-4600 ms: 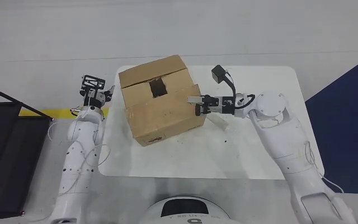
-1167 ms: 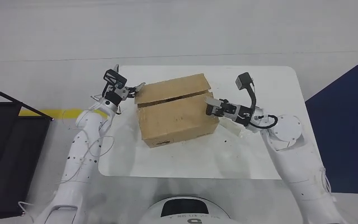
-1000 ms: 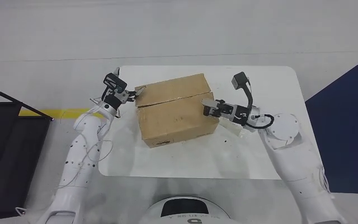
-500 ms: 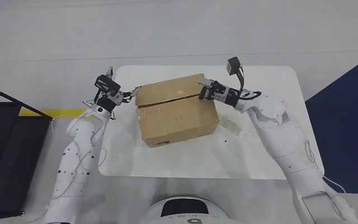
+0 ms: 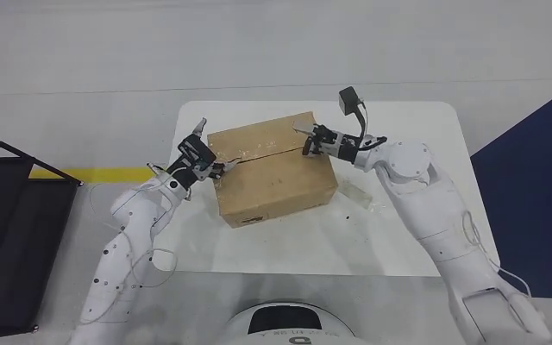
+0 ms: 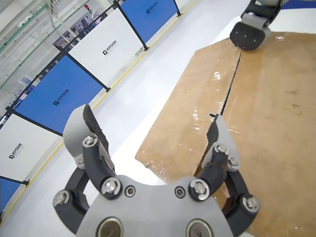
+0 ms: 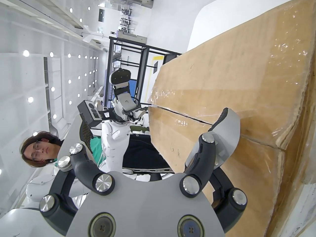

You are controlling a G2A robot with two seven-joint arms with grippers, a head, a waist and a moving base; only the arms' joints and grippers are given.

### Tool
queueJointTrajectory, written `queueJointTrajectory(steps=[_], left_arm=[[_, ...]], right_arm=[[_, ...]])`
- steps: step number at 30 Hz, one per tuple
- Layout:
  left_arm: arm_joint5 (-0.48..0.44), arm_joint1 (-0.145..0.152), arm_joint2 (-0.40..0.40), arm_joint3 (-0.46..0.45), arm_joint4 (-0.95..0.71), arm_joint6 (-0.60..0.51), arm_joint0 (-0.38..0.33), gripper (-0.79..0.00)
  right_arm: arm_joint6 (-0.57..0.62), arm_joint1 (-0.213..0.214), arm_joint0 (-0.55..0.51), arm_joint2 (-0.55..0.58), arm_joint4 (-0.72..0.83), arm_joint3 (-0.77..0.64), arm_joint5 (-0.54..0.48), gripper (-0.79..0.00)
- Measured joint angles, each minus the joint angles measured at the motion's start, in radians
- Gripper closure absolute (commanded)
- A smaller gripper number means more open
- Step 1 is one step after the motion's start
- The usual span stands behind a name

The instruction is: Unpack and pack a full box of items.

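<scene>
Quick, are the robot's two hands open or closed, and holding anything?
Left hand: open, holding nothing, at the box top.
Right hand: open, holding nothing, at the box top.

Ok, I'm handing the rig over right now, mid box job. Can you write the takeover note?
Left gripper: open, holding nothing, astride the left end of the box top, by the seam between the flaps.
Right gripper: open, holding nothing, at the opposite end of the box top, also near the seam.
Box: upright in the middle of the table, both top flaps down and meeting at a narrow gap.
Done: flaps shut.
Left: the contents are hidden, so check whether packing is complete. Then probably press the flaps flat and back both arms away.
</scene>
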Motion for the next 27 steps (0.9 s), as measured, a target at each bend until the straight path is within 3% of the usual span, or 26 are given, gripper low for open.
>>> queueJointTrajectory(steps=[7,16,27], left_arm=[[0.033,0.005,0.018,0.050,0.063,-0.007,-0.004,-0.785],[0.091,0.005,0.040,0.112,0.070,-0.029,-0.024,-0.785],[0.007,0.015,0.020,-0.033,-0.041,0.041,0.022,-0.785]], right_arm=[[-0.017,0.011,-0.052,0.047,-0.019,-0.059,-0.037,-0.785],[-0.064,0.042,-0.206,0.203,-0.055,-0.176,-0.133,-0.785],[-0.063,0.042,-0.205,0.203,-0.056,-0.176,-0.133,-0.785]])
